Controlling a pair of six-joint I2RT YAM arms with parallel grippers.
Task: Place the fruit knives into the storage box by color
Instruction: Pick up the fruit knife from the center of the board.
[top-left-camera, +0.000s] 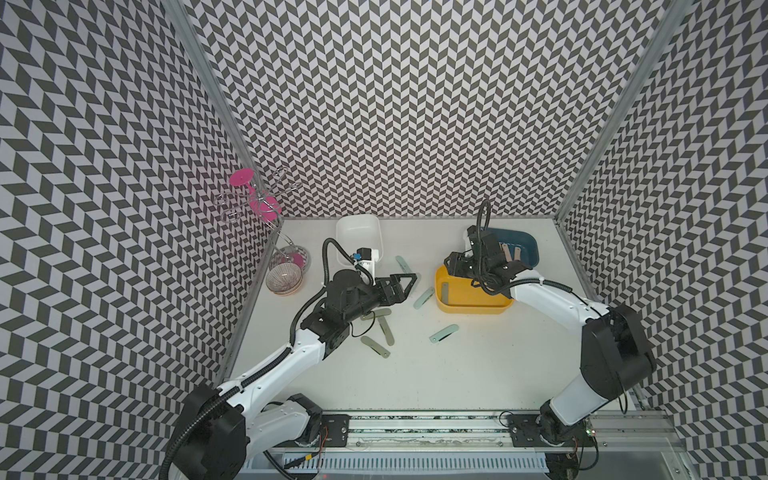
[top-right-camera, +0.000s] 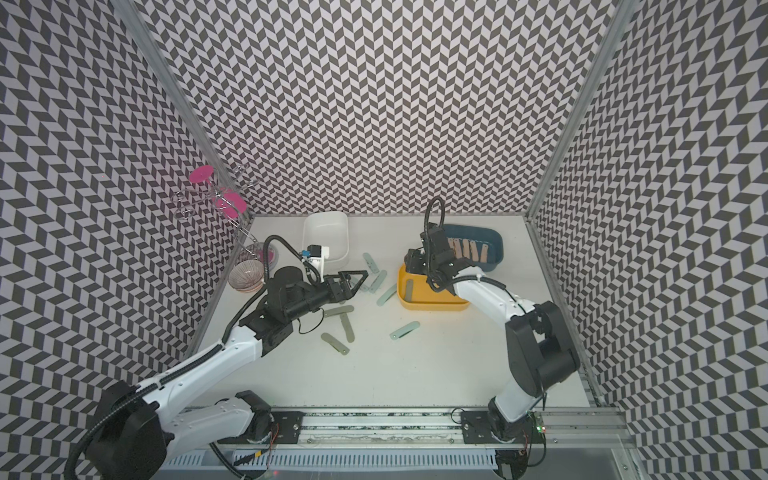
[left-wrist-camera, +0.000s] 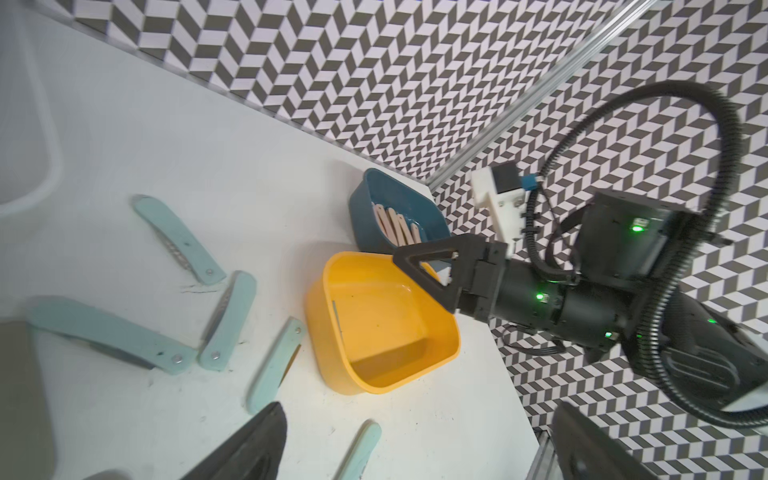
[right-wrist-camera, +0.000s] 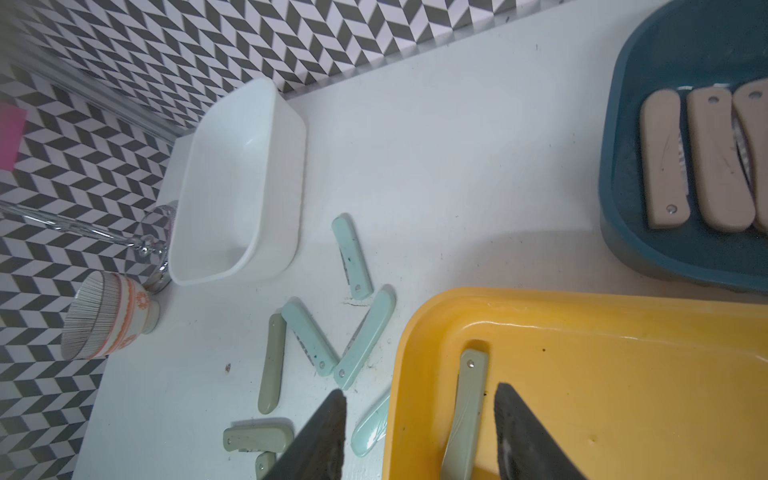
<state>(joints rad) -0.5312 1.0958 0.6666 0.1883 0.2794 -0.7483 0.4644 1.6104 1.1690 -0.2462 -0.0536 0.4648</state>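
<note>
- Fruit knives (top-left-camera: 444, 333) lie loose on white table (top-left-camera: 478, 374), mid to far part, btwn the two arms.
- left gripper (top-left-camera: 411, 282): jaws wide, nothing held, above table just beside a cluster of mint knives (top-right-camera: 379, 278), near white box (top-left-camera: 357, 232).
- right gripper (right-wrist-camera: 420, 390): jaws apart over yellow box (top-left-camera: 469, 306); one olive knife (right-wrist-camera: 467, 395) lies on box floor btwn them, not clamped.
- blue box (top-left-camera: 525, 243), just behind yellow: row of peach knives (top-right-camera: 467, 250) inside.
- Several more olive knives (top-left-camera: 376, 345) on table by left arm.

chevron-patterned walls (top-left-camera: 415, 104) enclose a white table (top-left-camera: 415, 374).
</note>
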